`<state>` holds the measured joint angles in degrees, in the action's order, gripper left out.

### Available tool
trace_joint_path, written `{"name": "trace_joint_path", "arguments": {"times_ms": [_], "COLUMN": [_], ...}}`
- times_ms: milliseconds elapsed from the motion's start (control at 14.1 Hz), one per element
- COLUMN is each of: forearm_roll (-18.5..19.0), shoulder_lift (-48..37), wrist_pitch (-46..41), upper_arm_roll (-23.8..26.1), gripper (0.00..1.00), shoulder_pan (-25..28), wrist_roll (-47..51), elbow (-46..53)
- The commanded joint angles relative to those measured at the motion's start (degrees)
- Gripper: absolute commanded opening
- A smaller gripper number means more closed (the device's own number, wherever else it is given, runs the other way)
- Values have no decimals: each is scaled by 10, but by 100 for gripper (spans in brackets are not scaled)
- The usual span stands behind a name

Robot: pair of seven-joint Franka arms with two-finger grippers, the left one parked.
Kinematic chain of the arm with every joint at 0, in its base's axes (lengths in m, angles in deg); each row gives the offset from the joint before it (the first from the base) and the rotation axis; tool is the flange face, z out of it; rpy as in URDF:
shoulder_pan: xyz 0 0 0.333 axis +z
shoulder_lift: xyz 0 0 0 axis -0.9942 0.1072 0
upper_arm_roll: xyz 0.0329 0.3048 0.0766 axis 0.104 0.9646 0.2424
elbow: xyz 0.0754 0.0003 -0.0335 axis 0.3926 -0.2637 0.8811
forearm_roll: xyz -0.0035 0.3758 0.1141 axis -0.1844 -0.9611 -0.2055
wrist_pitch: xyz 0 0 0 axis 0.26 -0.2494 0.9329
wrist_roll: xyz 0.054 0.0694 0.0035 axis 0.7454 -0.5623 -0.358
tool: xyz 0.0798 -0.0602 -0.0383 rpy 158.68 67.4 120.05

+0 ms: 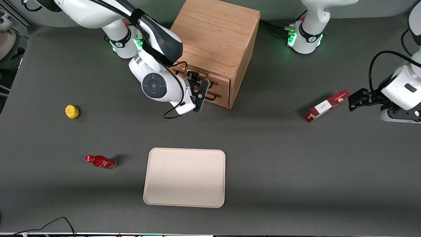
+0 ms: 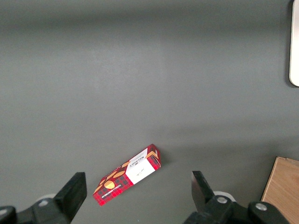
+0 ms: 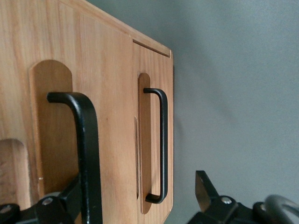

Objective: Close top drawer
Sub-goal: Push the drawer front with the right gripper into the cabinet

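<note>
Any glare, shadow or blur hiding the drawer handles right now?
Front view: even light, no glare; the gripper and wrist cover much of the top drawer. Right wrist view: its handle looms close and slightly soft, the lower drawer's handle sharp, soft shadows only.

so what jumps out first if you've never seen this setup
The wooden cabinet stands out, farther from the front camera than the beige tray. The working arm's hand sits right in front of the top drawer, at its black handle. A yellow object and a red bottle lie toward the working arm's end.
</note>
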<state>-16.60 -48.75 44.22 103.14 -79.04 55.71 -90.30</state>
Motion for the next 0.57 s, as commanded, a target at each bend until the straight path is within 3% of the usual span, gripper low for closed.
{"name": "trace_joint_path", "arguments": {"times_ms": [0,497], "forearm_roll": [-28,-62], "shoulder_lift": [-30,-59], "wrist_pitch": [4,-33], "upper_arm_roll": [16,20], "gripper": [100,100], "shoulder_pan": [-15,-25], "wrist_roll": [13,13], "elbow": [-19,0]}}
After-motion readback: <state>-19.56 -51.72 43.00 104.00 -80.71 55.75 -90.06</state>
